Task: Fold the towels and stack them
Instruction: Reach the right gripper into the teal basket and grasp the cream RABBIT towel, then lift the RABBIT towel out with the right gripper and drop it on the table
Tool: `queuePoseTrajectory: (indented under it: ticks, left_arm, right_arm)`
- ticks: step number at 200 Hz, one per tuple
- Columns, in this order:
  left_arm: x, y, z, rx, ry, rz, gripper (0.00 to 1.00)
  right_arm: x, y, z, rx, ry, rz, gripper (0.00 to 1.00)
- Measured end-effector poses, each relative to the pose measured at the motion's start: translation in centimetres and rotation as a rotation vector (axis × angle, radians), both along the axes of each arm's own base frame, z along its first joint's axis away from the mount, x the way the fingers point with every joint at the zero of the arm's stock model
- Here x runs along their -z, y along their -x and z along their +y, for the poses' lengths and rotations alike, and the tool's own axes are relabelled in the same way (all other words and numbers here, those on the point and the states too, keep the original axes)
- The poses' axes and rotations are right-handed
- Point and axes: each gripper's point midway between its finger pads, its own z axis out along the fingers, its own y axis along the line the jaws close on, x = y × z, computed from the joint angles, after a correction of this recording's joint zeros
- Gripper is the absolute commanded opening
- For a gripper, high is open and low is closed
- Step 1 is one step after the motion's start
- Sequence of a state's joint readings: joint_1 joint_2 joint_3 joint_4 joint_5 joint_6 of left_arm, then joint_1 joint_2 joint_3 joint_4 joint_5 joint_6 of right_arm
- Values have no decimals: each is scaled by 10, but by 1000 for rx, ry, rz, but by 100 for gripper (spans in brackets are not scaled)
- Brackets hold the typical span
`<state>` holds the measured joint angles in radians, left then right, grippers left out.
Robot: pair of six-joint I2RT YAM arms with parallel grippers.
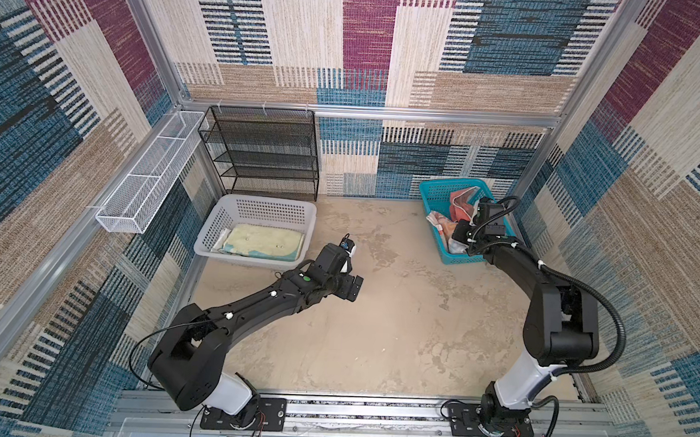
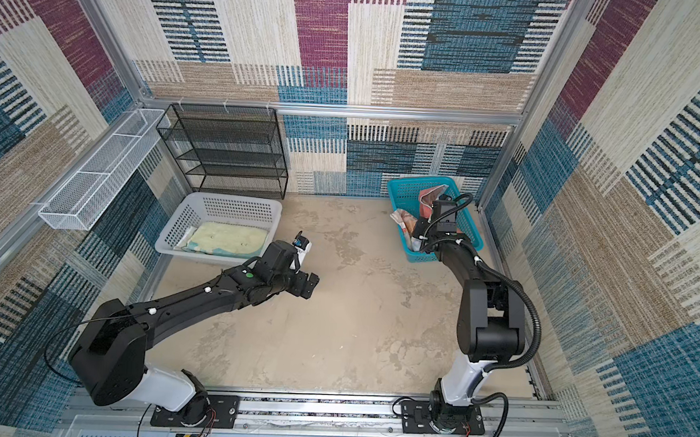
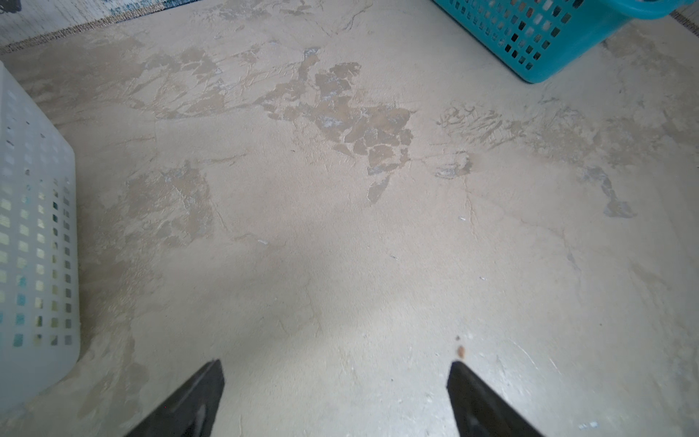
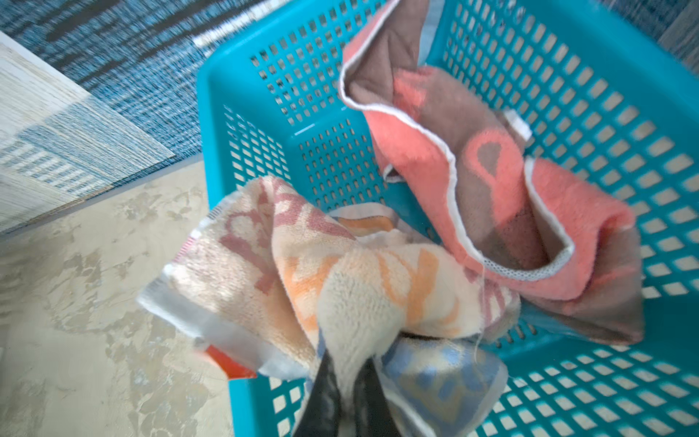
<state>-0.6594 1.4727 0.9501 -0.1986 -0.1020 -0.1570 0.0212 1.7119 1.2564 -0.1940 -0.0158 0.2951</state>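
Our right claw (image 4: 346, 365) is pinching a raised fold of the cream lettered towel (image 4: 302, 265), with the jaws drawn almost together on the pile. We are judging this to be the pick-up step, taking one cloth by a ridge so it can come free of the others. That towel is draping over the rim of the teal basket (image 4: 567, 49). It is lying on a blue-patterned towel (image 4: 442, 374), just beside the coral and brown towel (image 4: 491, 181) slumping against the basket wall.

Our left claw (image 3: 334, 365) is hanging spread wide over the bare table (image 3: 340, 246), holding nothing. It is likely waiting where the cloth will be laid out.

Only the right wrist view is showing us the grip, since in both top views the arm is covering the jaws. A top view is giving us what the wrists miss: the pale yellow towel (image 1: 263, 241) lying flat, seemingly folded, in the white basket (image 1: 258, 200), well apart from the teal one.
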Motion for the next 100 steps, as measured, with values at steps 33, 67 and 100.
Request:
queuePoseTrajectory:
  ticks: [33,67,100]
  left_arm:
    - [-4,0,5,-14,-2,-22,98]
    - [-10,6,15,-36,17,-77,98]
    - [-26,8,23,-58,58,-155,99]
  right_arm:
    - [-58,8,0,-37,51,-133,0]
    - [-126,24,9,-116,82,-305,0]
    - [-184,42,28,-232,83,-447,0]
